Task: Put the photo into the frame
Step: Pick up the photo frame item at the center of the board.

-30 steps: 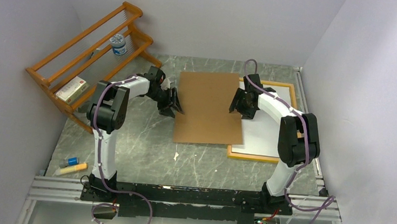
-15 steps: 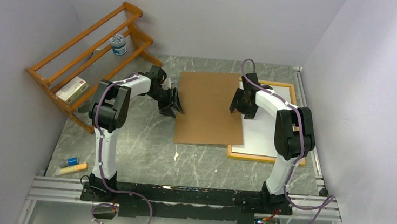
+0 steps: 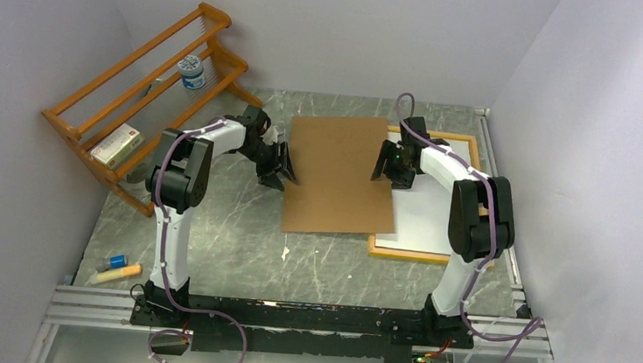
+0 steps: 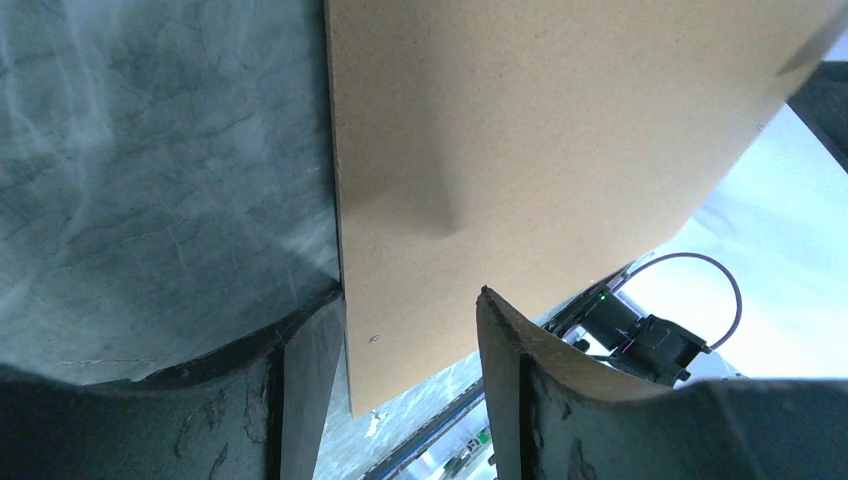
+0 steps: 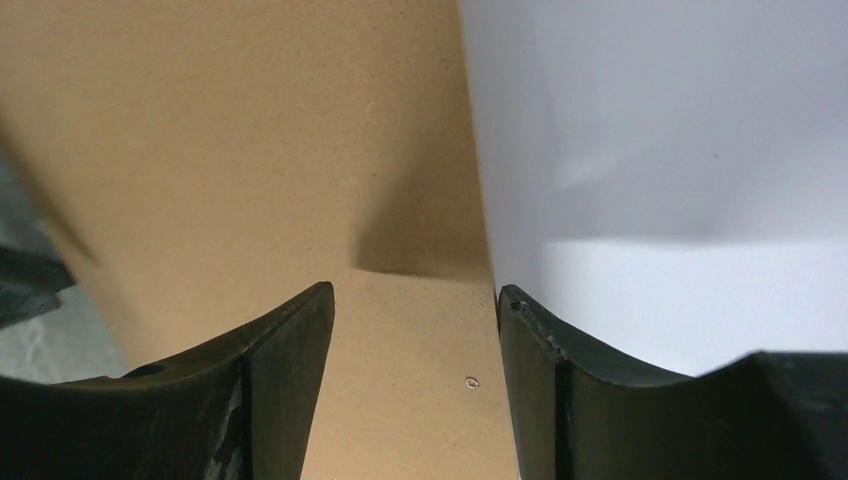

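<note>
The step in hand looks to be getting the flat brown hardboard backing panel (image 3: 336, 178) across onto the frame, and both arms are placed for it. The left gripper (image 3: 284, 176) stands at the panel's left edge with its jaws parted wide, holding nothing. In its wrist view the edge runs just beside one finger (image 4: 310, 400). The right gripper (image 3: 384, 166) is likewise spread and empty, straddling the panel's right edge.

Directly right of that gripper, and running under the board below it, lies the large thin white paper sheet I take for the photo (image 3: 428, 210). It lies blank side up (the printed face cannot be seen) inside the large rectangular frame with its wood-orange border (image 3: 417, 254). The frame's left rail is hidden beneath the board.

To do this well, I would have both grippers take their edges at matching heights and travel together, so the board does not skew. Its leading edge should ride clear of the paper, since a dragged edge could crease the sheet or push it out of its seat. The board should be squared to the near rail before it is lowered. Whether the fingertips touch the board yet I cannot tell.
</note>
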Controlling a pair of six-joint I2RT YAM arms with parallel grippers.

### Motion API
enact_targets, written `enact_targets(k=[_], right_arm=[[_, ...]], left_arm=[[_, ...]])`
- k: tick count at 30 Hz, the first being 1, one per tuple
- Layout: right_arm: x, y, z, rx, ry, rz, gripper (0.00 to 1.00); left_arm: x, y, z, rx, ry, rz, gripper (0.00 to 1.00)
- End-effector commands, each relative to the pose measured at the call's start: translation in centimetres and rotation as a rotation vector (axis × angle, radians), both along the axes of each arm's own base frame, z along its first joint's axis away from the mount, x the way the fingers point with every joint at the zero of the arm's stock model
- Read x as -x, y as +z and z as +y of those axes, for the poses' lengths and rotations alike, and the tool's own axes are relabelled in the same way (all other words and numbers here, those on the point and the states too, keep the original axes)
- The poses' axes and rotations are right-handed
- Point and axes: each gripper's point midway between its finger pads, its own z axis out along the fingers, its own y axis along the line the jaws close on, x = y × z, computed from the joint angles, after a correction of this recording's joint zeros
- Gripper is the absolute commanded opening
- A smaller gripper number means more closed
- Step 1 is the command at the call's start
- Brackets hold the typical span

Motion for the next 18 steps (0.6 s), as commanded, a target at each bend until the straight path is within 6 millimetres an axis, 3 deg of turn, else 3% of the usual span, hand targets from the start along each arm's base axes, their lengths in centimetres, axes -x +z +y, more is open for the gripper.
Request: enact_targets(k=[1, 6, 9, 18], right_arm=[[0.2, 7.2, 4.5, -0.224, 0.125, -0.158, 0.62], [1.6, 11.5, 6.4, -0.373, 0.165, -0.22, 0.47], [2.4, 14.0, 7.3, -0.455, 0.183, -0.266, 0.43], [3.1, 16.3, 8.6, -0.551, 0.239, -0.29, 0.42]], left_arm=[[1.0, -4.6, 1.3, -0.143, -0.036, 0.03, 0.59], [0.4, -4.8, 1.6, -0.157, -0.025, 0.024, 0.58], [0.1, -4.9, 1.9, -0.159, -0.017, 0.021, 0.58], [-0.2, -4.2, 2.4, -0.151, -0.018, 0.005, 0.58]])
